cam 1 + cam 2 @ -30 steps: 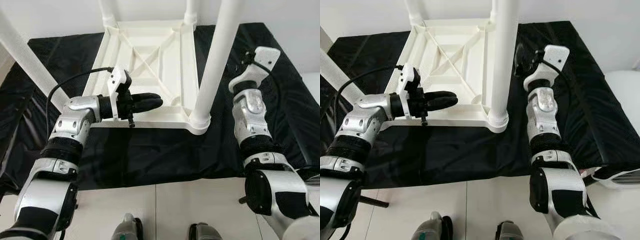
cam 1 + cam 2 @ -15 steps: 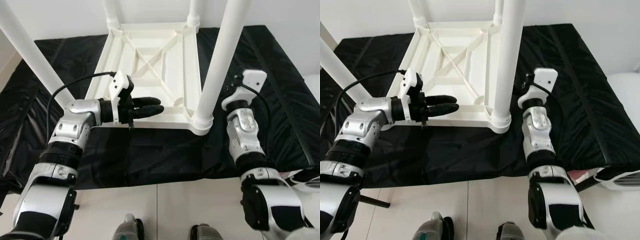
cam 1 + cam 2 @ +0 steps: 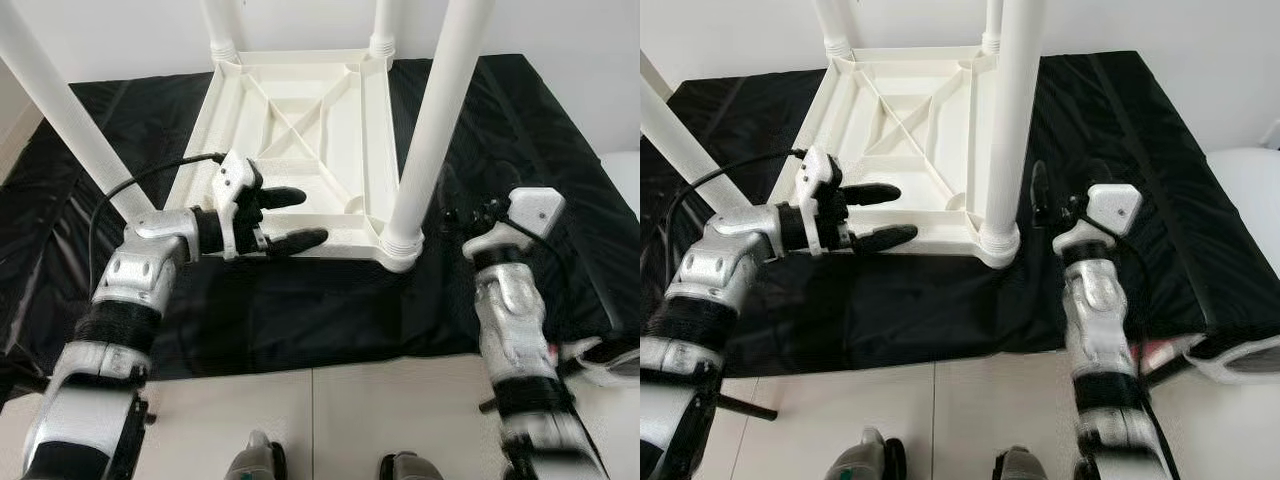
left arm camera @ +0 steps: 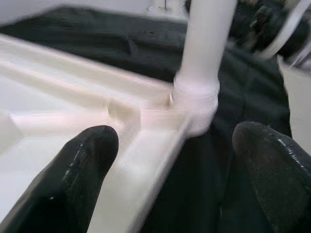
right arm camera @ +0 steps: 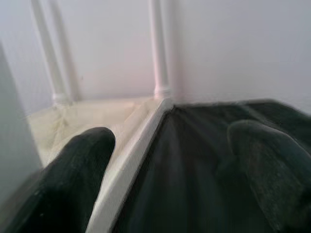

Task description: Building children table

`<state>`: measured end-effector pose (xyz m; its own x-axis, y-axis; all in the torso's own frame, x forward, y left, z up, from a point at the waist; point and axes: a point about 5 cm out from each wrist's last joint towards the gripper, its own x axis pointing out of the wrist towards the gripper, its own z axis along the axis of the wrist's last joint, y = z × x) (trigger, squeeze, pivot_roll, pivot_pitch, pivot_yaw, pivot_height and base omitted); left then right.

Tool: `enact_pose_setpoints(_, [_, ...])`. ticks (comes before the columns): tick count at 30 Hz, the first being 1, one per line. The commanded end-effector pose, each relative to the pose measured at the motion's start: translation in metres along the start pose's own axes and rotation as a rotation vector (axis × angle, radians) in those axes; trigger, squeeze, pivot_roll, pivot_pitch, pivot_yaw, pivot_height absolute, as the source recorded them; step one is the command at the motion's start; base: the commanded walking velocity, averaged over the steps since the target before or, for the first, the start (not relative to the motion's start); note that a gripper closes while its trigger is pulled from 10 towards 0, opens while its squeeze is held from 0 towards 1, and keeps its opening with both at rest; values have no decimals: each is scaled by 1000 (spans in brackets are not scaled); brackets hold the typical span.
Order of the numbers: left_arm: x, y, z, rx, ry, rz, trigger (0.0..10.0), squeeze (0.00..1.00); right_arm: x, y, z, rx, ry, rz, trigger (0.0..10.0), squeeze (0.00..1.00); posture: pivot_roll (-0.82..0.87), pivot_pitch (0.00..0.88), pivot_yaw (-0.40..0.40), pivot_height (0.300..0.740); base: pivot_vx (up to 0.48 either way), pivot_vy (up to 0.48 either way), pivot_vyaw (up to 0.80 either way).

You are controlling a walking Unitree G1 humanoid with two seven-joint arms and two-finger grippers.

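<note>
**Upturned white table on black cloth, both grippers spread**

Item: table [image 3: 300, 130], white plastic, lay upside down in the upper centre of the eye views. Its underside faced up, a shallow tray with raised rims and crossed diagonal ribs. Four round white legs stood up from its corners: the near-right leg [image 3: 430, 120] rose out of the top of the frame from a ringed socket at the corner; the near-left leg [image 3: 60, 110] slanted toward the upper left; two far legs showed at the top edge.

Support: black cloth [image 3: 300, 300], glossy and creased, lay under the table and ran across the middle of the frame; pale floor [image 3: 320, 420] showed along the bottom.

Left gripper [image 3: 290, 218], centre left, reached in from the left at the table's near rim. Its jaws were spread, one finger over the tray's inner face and the other along the outside of the near rim, the rim between them. In the left wrist view the fingers [image 4: 82, 170] flanked the rim, with the near-right socket ahead.

Right gripper [image 3: 1040, 205], centre right, sat over the cloth just right of the near-right leg, apart from it, jaws spread and holding nothing. Its image was blurred.
</note>
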<state>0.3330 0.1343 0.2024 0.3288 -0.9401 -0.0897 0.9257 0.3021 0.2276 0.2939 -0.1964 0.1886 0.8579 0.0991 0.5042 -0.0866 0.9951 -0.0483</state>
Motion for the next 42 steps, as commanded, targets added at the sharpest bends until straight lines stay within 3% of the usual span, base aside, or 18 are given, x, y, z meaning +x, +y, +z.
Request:
enact_pose_setpoints(1, [0,-5,-5,52,52,12,10000,765,-6,3,3,21,14,29,10000,0,14,140,61,740,0,0,0])
enact_pose_setpoints(2, [0,-5,-5,52,52,12,10000,765,-6,3,3,21,14,29,10000,0,14,140,61,740,0,0,0])
enact_pose_setpoints(3, [0,-6,-7,62,69,13,10000,0,-10,4,3,23,26,42,10000,0,14,140,61,740,0,0,0])
enact_pose_setpoints(10, [4,-8,-19,130,164,73,10000,0,-27,28,6,101,80,134,10000,0,9,141,64,740,0,0,0])
enact_pose_setpoints(23, [13,2,-21,201,247,166,10000,0,-42,51,9,185,152,270,10000,0,13,156,67,740,0,0,0])
enact_pose_setpoints(30, [8,11,-23,195,274,236,10000,0,-61,47,1,180,245,303,10000,0,3,165,77,740,0,0,0])
enact_pose_setpoints(37, [4,12,-23,205,288,242,10000,0,-70,44,2,175,282,329,10000,0,-3,169,82,740,0,0,0])
enact_pose_setpoints(42, [-2,14,-24,223,299,245,10000,0,-83,50,9,215,327,427,10000,0,-7,171,85,740,0,0,0])
